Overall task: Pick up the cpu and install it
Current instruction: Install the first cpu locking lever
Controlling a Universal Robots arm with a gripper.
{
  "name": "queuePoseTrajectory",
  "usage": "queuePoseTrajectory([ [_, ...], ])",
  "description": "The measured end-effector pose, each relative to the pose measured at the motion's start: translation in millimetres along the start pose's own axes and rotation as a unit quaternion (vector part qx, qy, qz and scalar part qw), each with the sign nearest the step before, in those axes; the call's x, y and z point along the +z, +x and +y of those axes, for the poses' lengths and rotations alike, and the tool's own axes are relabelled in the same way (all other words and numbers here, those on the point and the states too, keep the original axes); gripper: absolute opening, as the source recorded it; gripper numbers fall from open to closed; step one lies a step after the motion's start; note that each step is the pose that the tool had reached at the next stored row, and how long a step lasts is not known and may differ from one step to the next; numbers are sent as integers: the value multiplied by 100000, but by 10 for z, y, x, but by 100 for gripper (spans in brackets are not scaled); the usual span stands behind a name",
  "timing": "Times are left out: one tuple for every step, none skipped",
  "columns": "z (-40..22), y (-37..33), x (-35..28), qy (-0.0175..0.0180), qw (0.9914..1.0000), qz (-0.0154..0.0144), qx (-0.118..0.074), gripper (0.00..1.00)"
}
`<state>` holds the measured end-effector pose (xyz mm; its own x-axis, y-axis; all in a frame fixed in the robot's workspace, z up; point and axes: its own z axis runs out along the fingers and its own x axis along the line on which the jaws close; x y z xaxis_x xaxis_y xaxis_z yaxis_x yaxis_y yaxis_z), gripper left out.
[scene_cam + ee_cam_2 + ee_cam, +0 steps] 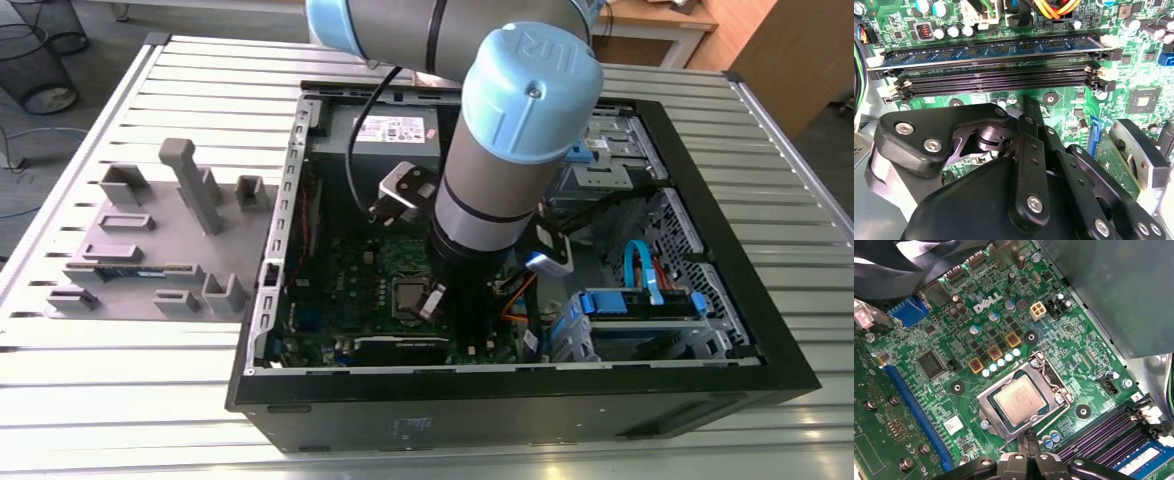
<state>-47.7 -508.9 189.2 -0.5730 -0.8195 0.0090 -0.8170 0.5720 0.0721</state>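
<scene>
A: While the arm (514, 130) reaches down into the open computer case (534, 405), where does the cpu lie?

B: First wrist view: the cpu (1016, 399) lies flat inside the metal socket frame (990, 414) on the motherboard (969, 410), silver top up, edges square to the frame.

A: Gripper?

B: The gripper (1026, 436) stands over the board, its tips just beside one edge of the socket frame. Contact with the frame: cannot tell. The jaws are closed against each other with nothing between them, the same in both wrist views.

A: Memory area?

B: Second wrist view: a blue memory stick (994, 50) sits in its slot, and black slots (994, 82) run alongside it, ahead of the gripper.

A: Surroundings?

B: Exterior view: the case rests on the slatted bench (160, 400). A grey fixture tray (174, 240) lies at nine o'clock of the case, the exterior view's left, just beside it.
</scene>
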Motion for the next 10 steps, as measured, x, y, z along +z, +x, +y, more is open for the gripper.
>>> queuePoseTrajectory([
  [0, 1, -2, -2, 100000, -7, -2, 11],
  [0, 1, -6, -2, 100000, -2, -3, 11],
  [0, 2, -11, 2, 100000, 8, -3, 11],
  [1, 3, -20, -8, 100000, 37, 2, 11],
  [1, 3, -26, -6, 100000, 10, 2, 11],
  [2, 3, -33, 0, 100000, 2, 1, 11],
  [2, 3, -34, -5, 100000, -9, -3, 11],
  [0, 5, -34, -12, 100000, -29, -14, 11],
  [-2, 7, -35, -10, 100000, -22, -24, 11],
  [-4, 10, -36, -11, 100000, -25, -64, 11],
])
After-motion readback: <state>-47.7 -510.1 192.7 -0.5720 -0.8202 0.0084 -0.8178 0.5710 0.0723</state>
